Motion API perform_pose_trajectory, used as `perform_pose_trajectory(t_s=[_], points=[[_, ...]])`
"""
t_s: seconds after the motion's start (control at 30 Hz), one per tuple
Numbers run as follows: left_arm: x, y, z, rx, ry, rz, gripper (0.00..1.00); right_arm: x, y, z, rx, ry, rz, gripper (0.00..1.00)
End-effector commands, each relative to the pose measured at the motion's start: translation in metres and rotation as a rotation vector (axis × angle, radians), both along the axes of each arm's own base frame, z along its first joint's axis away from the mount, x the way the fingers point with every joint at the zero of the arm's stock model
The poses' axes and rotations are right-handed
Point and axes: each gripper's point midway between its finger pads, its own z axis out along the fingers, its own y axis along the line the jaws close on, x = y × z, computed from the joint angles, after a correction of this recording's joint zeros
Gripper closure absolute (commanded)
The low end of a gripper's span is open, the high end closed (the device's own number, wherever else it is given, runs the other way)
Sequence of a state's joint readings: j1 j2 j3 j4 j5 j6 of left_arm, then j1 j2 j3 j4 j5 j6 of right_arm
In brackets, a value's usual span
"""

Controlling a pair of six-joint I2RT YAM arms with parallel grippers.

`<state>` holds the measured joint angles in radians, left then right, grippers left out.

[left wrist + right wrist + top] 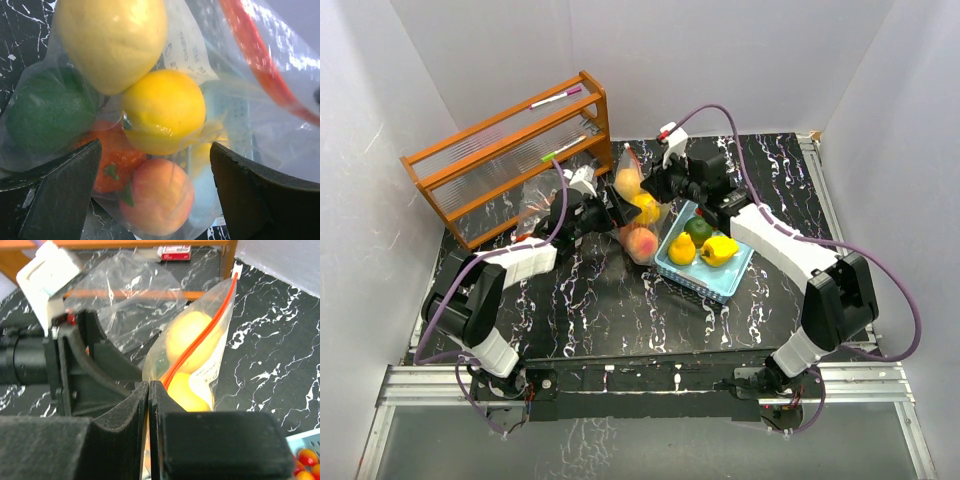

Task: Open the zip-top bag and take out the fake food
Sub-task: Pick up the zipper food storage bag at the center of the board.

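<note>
The clear zip-top bag with a red zip strip stands between my two grippers at the middle of the table. It holds fake food: a pale yellow lemon, a yellow fruit, a green lime, an orange and a peach. My left gripper is open, with one finger on each side of the bag's lower part. My right gripper is shut on the bag's film beside the zip strip. More fake food lies in the blue basket: a yellow pear, a round green fruit and a yellow pepper.
The blue basket sits just right of the bag. A wooden rack with marker pens stands at the back left. A second, empty clear bag lies behind the left gripper. White walls close in the table.
</note>
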<state>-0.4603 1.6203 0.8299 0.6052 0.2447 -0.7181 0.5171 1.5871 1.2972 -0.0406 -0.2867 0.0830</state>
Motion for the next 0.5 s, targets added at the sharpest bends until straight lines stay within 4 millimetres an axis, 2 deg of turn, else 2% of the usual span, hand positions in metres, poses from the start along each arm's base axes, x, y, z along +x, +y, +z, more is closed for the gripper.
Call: perform_pose_trajectory(t_s=[0.0, 0.1, 0.13, 0.27, 0.3, 0.33, 0.37, 0.4, 0.47], points=[[0.01, 0.017, 0.031, -0.081, -0.061, 0.044, 0.09, -0.02, -0.003, 0.014, -0.041, -0.108, 0.029, 0.93], [0.016, 0.016, 0.043, -0.122, -0.084, 0.016, 0.07, -0.033, -0.004, 0.0, -0.039, -0.07, 0.041, 0.93], [0.017, 0.014, 0.044, -0.119, -0.092, 0.005, 0.1, -0.038, -0.004, -0.007, -0.027, -0.049, 0.045, 0.93], [0.014, 0.007, 0.04, -0.156, -0.082, -0.032, 0.48, -0.055, 0.008, -0.017, 0.094, 0.044, 0.081, 0.93], [0.011, 0.006, 0.035, -0.158, -0.074, -0.043, 0.6, -0.062, 0.013, -0.02, 0.125, 0.067, 0.108, 0.93], [0.009, 0.004, 0.032, -0.163, -0.069, -0.058, 0.84, -0.068, 0.019, -0.021, 0.152, 0.078, 0.134, 0.93], [0.007, 0.003, 0.03, -0.169, -0.065, -0.066, 0.97, -0.073, 0.023, -0.022, 0.168, 0.083, 0.15, 0.92], [0.006, 0.003, 0.026, -0.173, -0.057, -0.067, 1.0, -0.079, 0.027, -0.024, 0.171, 0.085, 0.159, 0.93], [0.005, 0.006, 0.022, -0.171, -0.047, -0.047, 1.0, -0.086, 0.033, -0.028, 0.153, 0.075, 0.173, 0.93]])
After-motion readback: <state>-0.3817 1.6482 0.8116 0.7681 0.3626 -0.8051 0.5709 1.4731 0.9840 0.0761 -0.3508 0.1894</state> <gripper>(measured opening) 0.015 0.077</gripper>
